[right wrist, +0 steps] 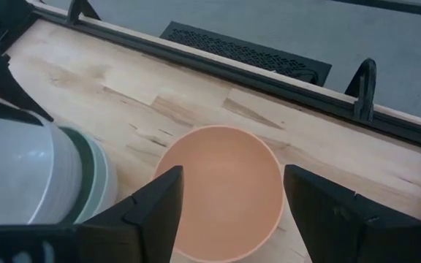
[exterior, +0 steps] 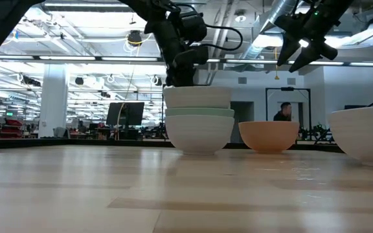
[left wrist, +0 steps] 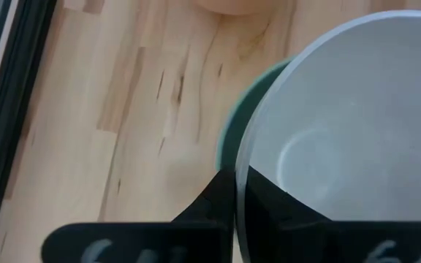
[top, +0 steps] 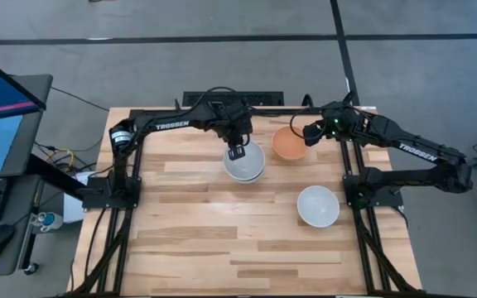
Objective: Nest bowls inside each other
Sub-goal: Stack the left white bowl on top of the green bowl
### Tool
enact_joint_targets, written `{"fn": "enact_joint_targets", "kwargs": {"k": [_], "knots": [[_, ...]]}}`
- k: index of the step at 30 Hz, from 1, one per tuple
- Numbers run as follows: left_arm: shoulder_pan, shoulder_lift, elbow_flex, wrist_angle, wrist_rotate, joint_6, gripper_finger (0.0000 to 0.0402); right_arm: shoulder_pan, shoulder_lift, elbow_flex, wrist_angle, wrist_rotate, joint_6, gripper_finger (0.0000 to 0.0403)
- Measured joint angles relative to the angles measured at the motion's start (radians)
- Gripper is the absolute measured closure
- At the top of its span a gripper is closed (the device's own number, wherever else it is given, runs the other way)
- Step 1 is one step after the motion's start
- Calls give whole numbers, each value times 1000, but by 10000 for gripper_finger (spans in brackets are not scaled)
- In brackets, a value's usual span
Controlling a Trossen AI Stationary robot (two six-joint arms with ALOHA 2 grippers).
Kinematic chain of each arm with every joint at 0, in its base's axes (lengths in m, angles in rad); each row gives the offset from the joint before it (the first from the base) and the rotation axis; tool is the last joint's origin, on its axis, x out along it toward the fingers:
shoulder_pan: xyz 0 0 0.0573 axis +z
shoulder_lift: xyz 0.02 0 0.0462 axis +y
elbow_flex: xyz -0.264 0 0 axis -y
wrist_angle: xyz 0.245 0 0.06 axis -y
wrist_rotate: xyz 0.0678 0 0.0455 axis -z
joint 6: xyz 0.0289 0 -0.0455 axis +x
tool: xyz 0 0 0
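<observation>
Orange smooth round bowl (right wrist: 221,191) near desk's far edge | right claw (right wrist: 229,212) released, hovering above: straddle rim, descend straight | left claw (left wrist: 234,212) grasping top white bowl (left wrist: 357,124) rim on stack

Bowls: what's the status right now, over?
Left gripper shut on top white bowl of the stack. Right gripper open above orange bowl. Lone white bowl waiting.

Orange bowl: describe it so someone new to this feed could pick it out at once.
On the wooden table, look to the far edge, just right of the bowl stack that the left pincer grips by the rim. The orange bowl stands alone there, under the open right pincer. It is the only orange one; the lone bowl nearer the front is white.
</observation>
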Motion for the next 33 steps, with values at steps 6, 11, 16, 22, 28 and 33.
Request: {"fn": "enact_joint_targets", "kwargs": {"k": [6, 11, 16, 22, 28, 33], "knots": [[3, 0, 0, -27, 59, -6, 393, 0, 0, 0, 0, 0, 1, 143], [-4, 0, 0, -24, 18, -14, 388, 0, 0, 0, 0, 0, 1, 143], [-4, 7, 0, -21, 44, -29, 387, 0, 0, 0, 0, 0, 1, 143], [-21, 51, 0, -29, 66, -44, 388, 0, 0, 0, 0, 0, 2, 143], [-48, 40, 0, 30, -44, -29, 353, 0, 0, 0, -1, 0, 1, 143], [-50, 35, 15, 30, -54, -20, 281, 0, 0, 0, -2, 0, -4, 143]]}}
